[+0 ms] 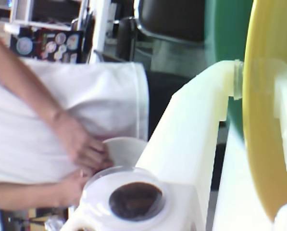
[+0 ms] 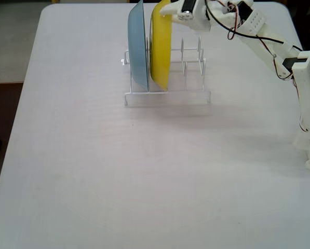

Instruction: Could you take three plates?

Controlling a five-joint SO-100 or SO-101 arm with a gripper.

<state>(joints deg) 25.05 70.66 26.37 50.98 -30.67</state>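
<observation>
Gripper point(image 2: 164, 9) sits at the top rim of the yellow plate point(image 2: 160, 49), which stands upright in the white wire rack point(image 2: 167, 96). Wrist view shows the yellow plate point(image 1: 263, 139) edge-on between the white fingers, one each side of the rim, so the jaws look closed down to plate thickness and clamped on it.

Light blue plate point(image 2: 139, 46) stands one slot over, just beside the yellow one, outside the jaws. No orange or cream plate in the rack in the fixed view. A person's hands point(image 1: 81, 149) hold a cream-white dish point(image 1: 126, 150) beyond the jaws, in the wrist view.

Step looks like lifting the yellow plate out. Advice: pull straight up along the slot wires, keep the plate vertical, no twist, or it clips the blue one or drags the rack.

No legible brands or text; background stickers too blurred.
</observation>
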